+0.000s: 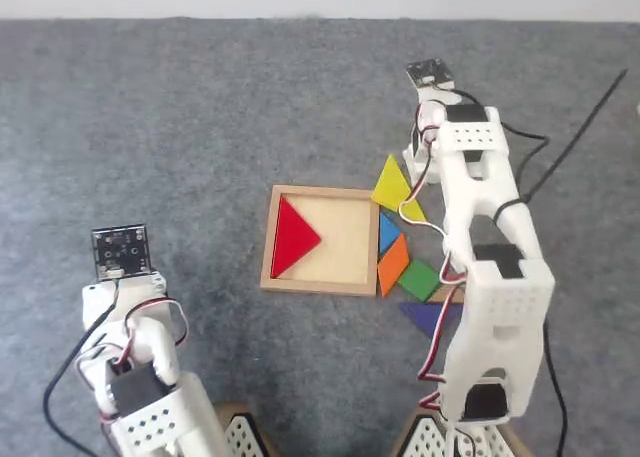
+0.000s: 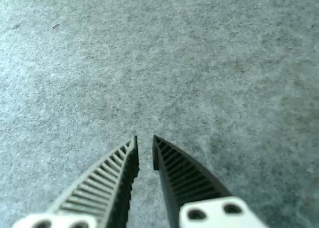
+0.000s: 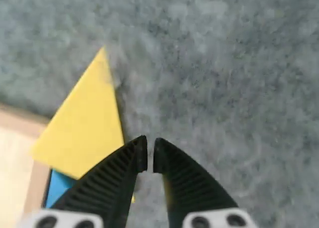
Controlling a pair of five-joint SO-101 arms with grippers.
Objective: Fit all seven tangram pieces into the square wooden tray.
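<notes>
Grey felt covers the surface [image 1: 150, 117], and the square wooden tray [image 1: 320, 191] sits mid-way between the two arms. One piece is in place: a large red triangle [image 1: 292, 239] against the tray's left wall. Five more lie just outside its right wall: a large yellow triangle [image 1: 392, 184], a small blue triangle [image 1: 387, 232], an orange parallelogram [image 1: 393, 264], a green square [image 1: 418, 279] and a purple triangle [image 1: 428, 318]. I cannot make out a seventh.

The right tool [image 3: 150, 143] is closed all but a sliver and empty. It hangs just beside the yellow triangle, which lies on its tray side, apex pointing away from the robot. The left tool [image 2: 145, 140], likewise nearly closed and empty, sits over bare felt well apart from every piece, so the right arm seems better placed for the next pick.
</notes>
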